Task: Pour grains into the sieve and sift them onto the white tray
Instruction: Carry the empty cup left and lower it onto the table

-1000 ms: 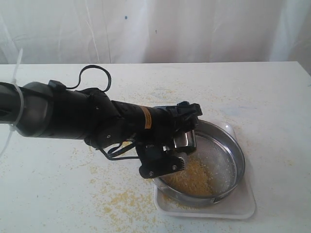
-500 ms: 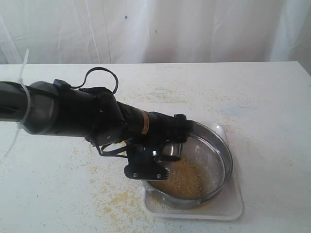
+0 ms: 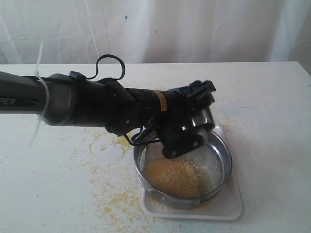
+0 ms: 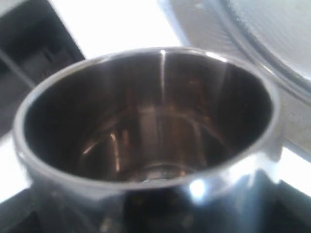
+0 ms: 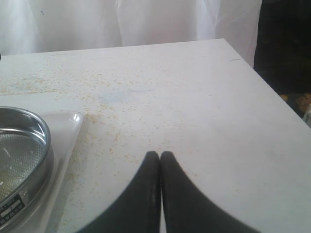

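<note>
In the exterior view my left gripper (image 3: 193,122) is shut on a small steel cup (image 3: 204,118), held tilted above the far rim of the sieve (image 3: 224,160). The left wrist view looks into the cup (image 4: 146,121); its inside is bare steel with no grains. A yellow heap of grains (image 3: 172,177) lies on the sieve's mesh. The sieve stands on the white tray (image 3: 214,212). My right gripper (image 5: 160,155) is shut on nothing, low over the table to the right of the tray (image 5: 68,128) and the sieve (image 5: 29,141); the exterior view does not show it.
Spilled grains (image 3: 121,199) are scattered on the white tabletop left of the tray and, more thinly, beyond it (image 5: 97,82). The table's right edge (image 5: 272,92) runs well to the right of my right gripper. A white curtain hangs behind the table.
The left gripper with the cup swung from the sieve's near-left rim up to its far rim. The sieve and tray slid a little to the left a second ago.
</note>
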Controlling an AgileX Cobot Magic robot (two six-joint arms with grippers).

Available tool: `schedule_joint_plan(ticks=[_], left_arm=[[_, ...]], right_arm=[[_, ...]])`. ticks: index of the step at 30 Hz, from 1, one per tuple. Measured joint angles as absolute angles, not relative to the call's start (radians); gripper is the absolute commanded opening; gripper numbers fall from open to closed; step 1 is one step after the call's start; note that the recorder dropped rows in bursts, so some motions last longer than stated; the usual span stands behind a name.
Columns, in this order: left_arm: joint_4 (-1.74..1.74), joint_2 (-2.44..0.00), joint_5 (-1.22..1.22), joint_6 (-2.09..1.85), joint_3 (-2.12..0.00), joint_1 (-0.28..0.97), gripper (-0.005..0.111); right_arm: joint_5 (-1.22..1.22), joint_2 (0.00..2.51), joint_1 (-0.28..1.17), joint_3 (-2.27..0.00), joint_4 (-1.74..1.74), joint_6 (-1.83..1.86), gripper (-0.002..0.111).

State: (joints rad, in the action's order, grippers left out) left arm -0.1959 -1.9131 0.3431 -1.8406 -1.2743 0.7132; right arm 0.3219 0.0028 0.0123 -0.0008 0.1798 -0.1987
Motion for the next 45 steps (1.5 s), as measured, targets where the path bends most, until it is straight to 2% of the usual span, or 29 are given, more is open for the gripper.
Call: schedule_joint_plan(ticks=[9, 14, 16, 21, 26, 31, 36, 41, 45], left_arm=[[0.502, -1.764, 0.858, -1.479, -1.13, 0.722, 0.0], [0.566, -1.637, 0.927, -1.165, -0.938, 0.67, 0.0], [0.538, -1.615, 0.927, -0.913, -0.854, 0.596, 0.0], [0.361, -1.631, 0.931, -0.297, -0.69, 0.302, 0.0], [-0.12, -1.663, 0.938, -0.08, -0.614, 0.099, 0.0], [-0.385, -1.7, 0.921, -0.059, -0.608, 0.075, 0.0], [-0.361, -1.776, 0.933, -0.068, -0.608, 0.074, 0.0], [-0.345, -1.908, 1.146, -0.039, -0.608, 0.072, 0.0], [-0.373, -1.978, 1.189, -0.016, -0.608, 0.072, 0.0]], right_arm=[[0.322, 0.003, 0.012, -0.001, 0.18, -0.199, 0.0], [0.322, 0.003, 0.012, -0.001, 0.18, -0.199, 0.0], [0.322, 0.003, 0.012, -0.001, 0.18, -0.199, 0.0], [0.322, 0.003, 0.012, -0.001, 0.18, -0.199, 0.0], [0.322, 0.003, 0.012, -0.001, 0.18, -0.199, 0.0], [0.322, 0.003, 0.012, -0.001, 0.18, -0.199, 0.0], [0.322, 0.003, 0.012, -0.001, 0.18, -0.199, 0.0], [0.322, 0.003, 0.012, -0.001, 0.18, -0.199, 0.0], [0.322, 0.003, 0.012, -0.001, 0.18, -0.199, 0.0]])
